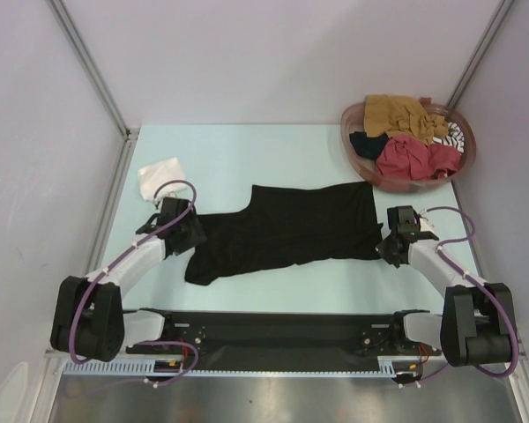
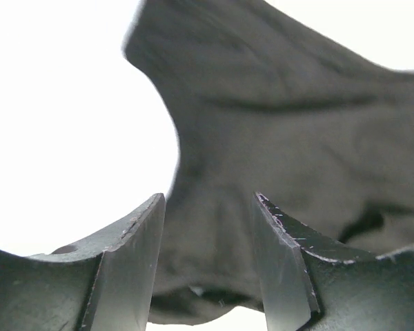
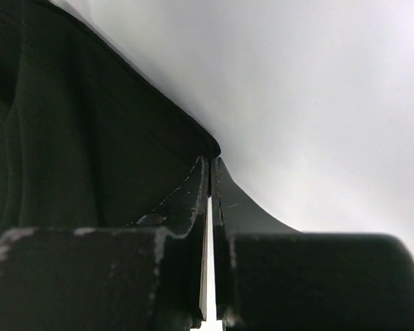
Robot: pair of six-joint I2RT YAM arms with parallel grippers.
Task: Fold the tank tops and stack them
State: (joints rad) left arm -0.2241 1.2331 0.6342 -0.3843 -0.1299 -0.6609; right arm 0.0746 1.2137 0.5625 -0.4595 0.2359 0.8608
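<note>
Starting the fold on the black tank top [image 1: 286,233], you have it spread flat on the tabletop [image 1: 247,154] between the arms. Your right pincer [image 3: 212,160] is pressed closed at the near hem corner, but its own view does not show whether it has caught cloth. Your left pincer [image 2: 208,207] stands partly apart, straddling the shoulder strap without biting. Next, I judge, you should close the left on that strap, confirm both ends are held, then lift and carry them over together so the cloth stays taut. A white tank top [image 1: 161,179] lies folded at the far left. The rest wait in the basket [image 1: 407,186].
</note>
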